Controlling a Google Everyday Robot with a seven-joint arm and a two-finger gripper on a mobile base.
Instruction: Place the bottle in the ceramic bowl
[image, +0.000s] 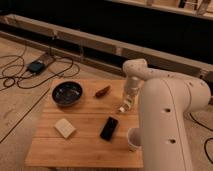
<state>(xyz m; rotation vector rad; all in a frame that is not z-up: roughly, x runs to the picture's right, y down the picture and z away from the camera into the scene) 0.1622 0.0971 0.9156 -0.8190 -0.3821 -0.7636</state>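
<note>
The bottle (124, 106) is a small white oblong lying on the right side of the wooden table (80, 147), its narrow end pointing front-left. My gripper (129, 99) comes down from the white arm directly onto the bottle's upper end and hides that part. The ceramic bowl (67, 93) is round, dark and glossy. It sits at the table's back left, well to the left of the gripper, with nothing in it.
A reddish-brown oblong thing (102, 91) lies between bowl and gripper. A black phone (109, 128) and a cream block (65, 128) lie nearer the front, and a white cup (134, 139) stands at the front right. Cables and a small device (37, 66) lie on the floor to the left.
</note>
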